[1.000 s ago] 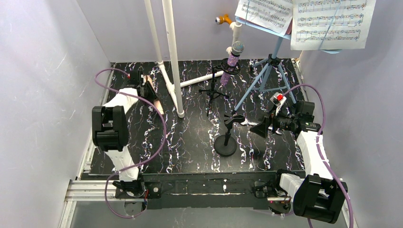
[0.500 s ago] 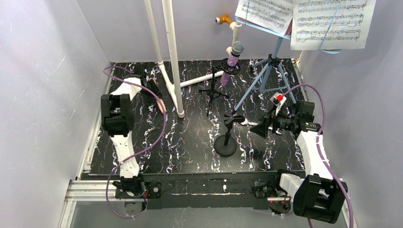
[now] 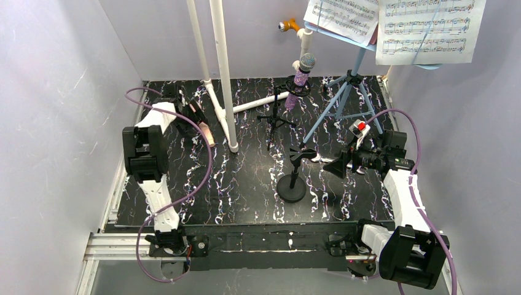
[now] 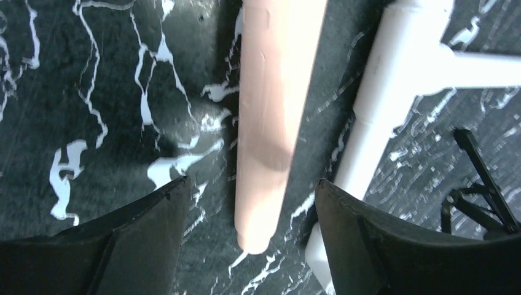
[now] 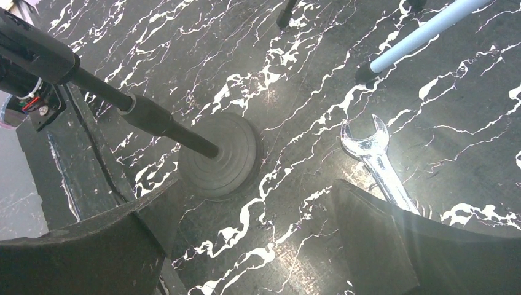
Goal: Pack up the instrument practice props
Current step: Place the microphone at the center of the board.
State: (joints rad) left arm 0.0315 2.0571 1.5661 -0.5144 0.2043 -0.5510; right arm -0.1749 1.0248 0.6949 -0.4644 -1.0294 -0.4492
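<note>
Left gripper point(image 4: 252, 185): positioned at the far-left part of the black marbled table point(image 3: 246, 184), pointing down. Its jaws are spread wide, one on each side of the narrow handle end of the peach microphone point(image 4: 270, 110). Neither finger appears to touch it. The microphone lies flat on the table, just beside the base of the white plastic pipe point(image 4: 393, 80).

Right gripper point(image 5: 255, 184): held low over the right side of the table. Its jaws are wide apart with nothing between them. In the wrist view the round-base holder point(image 5: 224, 157) sits just ahead of the fingers, its black stem rising to the left. The silver wrench point(image 5: 375, 160) lies on the table close to the right-hand finger.

Far side, overhead view: the purple glitter microphone point(image 3: 300, 77) sits tilted in the clip of the black mic tripod point(image 3: 274, 120). The light-blue music rack point(image 3: 347, 86) stands just right of it on its tripod legs, carrying the sheet-music pages point(image 3: 430, 31).
</note>
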